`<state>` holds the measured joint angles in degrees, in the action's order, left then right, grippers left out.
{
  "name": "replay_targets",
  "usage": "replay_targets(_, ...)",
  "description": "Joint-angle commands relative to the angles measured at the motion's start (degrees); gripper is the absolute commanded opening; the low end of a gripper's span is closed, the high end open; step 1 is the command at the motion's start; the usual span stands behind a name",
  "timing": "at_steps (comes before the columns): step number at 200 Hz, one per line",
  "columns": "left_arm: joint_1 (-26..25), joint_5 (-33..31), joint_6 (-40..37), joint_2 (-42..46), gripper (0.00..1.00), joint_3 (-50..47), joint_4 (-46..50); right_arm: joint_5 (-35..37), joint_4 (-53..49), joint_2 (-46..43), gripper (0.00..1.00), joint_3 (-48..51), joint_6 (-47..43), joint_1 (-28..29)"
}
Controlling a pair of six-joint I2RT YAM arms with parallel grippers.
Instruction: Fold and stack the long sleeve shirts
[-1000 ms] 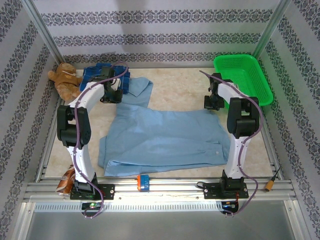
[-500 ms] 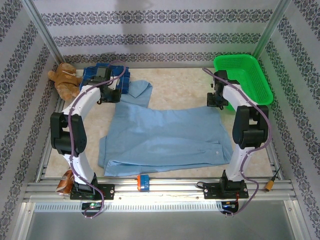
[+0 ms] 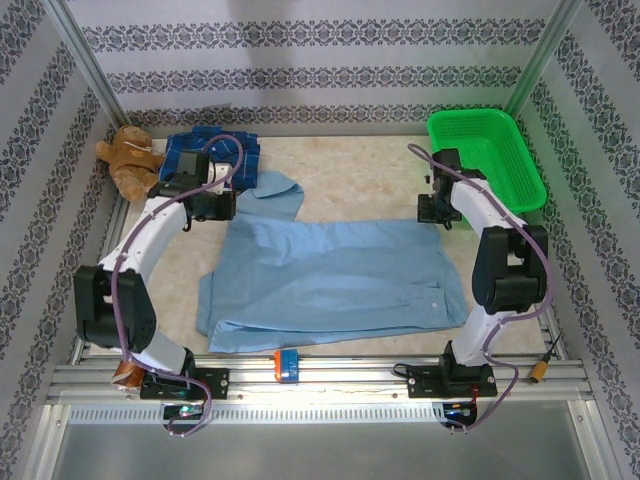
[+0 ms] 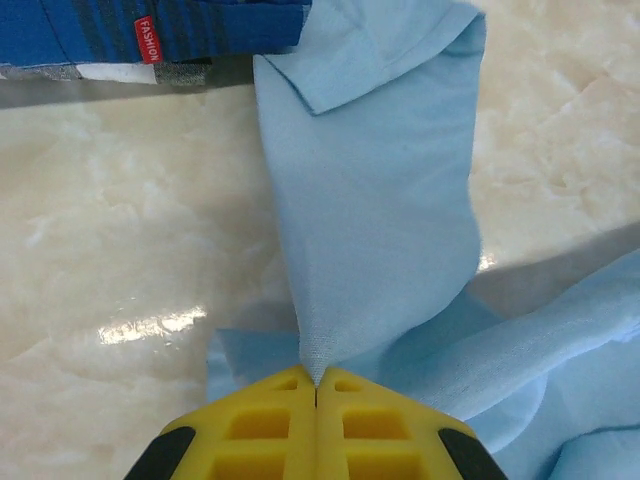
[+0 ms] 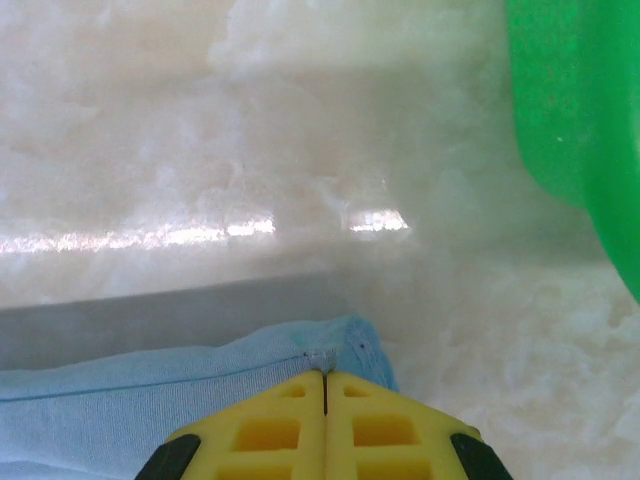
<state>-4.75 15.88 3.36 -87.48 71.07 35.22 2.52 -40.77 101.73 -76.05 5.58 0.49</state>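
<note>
Overhead lighting bright and even; shadows soft. On my left wrist view, focus is sharp, with one glare patch on the table (image 4: pixel 150 325) and grey shadow beneath the raised light blue shirt (image 4: pixel 380 200). My right wrist view is hazy: a glare streak crosses the table, and the green basket (image 5: pixel 580 120) is blurred.

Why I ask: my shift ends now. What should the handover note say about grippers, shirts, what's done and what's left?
Left gripper: shut on the light blue shirt, pinching cloth near its collar.
Right gripper: shut on that shirt's far right corner.
The light blue shirt lies spread mid-table. The plaid shirt sits folded at the far left.
Done: nothing stacked yet.
Left: finish folding, then stack the two.
</note>
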Motion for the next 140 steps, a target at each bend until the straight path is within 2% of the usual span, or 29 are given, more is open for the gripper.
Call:
replay_targets(1,-0.1,-0.3,-0.9,3.6,0.01,-2.7,-1.7,1.9,-1.1,-3.1,0.00,2.2,0.2,-0.3)
replay_targets(96,-0.1,-3.8,0.8,14.6,0.02,-12.5,3.2,1.0,-4.3,-12.8,0.00,12.9,5.8,-0.1)
replay_targets(140,-0.2,-5.9,4.0,19.8,0.03,-17.8,5.8,-0.2,-5.7,-15.7,0.00,18.4,10.5,-0.1)
